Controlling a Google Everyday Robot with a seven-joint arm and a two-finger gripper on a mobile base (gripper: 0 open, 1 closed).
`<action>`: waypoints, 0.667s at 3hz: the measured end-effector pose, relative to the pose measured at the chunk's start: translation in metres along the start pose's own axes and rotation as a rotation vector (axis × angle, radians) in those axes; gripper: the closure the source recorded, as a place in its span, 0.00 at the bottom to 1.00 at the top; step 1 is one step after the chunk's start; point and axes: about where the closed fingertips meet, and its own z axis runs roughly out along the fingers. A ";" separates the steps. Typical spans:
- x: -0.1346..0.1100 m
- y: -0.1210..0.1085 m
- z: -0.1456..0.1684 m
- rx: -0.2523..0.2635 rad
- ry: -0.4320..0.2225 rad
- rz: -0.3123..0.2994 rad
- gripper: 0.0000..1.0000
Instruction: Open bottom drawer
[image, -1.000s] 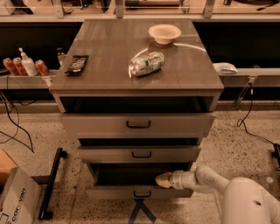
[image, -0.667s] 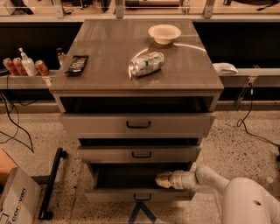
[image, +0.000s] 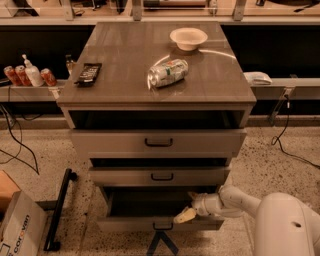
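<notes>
Three-drawer cabinet (image: 125, 55): the bottom drawer (image: 130, 223) is the lowest, standing open, with the gripper (image: 186, 213) at its front's top edge.
From the left: one cardboard box (image: 17, 227), cut off by the frame; three red cans (image: 21, 75) and one pump bottle (image: 33, 75) on a side shelf; one remote (image: 89, 73), one soda can (image: 167, 73) on its side and one bowl (image: 188, 38) on top. The gripper is open and holds nothing.

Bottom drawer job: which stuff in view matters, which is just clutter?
Job: bottom drawer, its black handle, gripper at that drawer's top edge, right of the handle.
Clutter: white bowl, tipped can, black remote-like object on the cabinet top; soda cans, pump bottle; cardboard box.
</notes>
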 end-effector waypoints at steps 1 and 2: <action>0.014 0.020 -0.013 0.008 0.102 -0.008 0.00; 0.039 0.047 -0.022 -0.014 0.187 0.033 0.00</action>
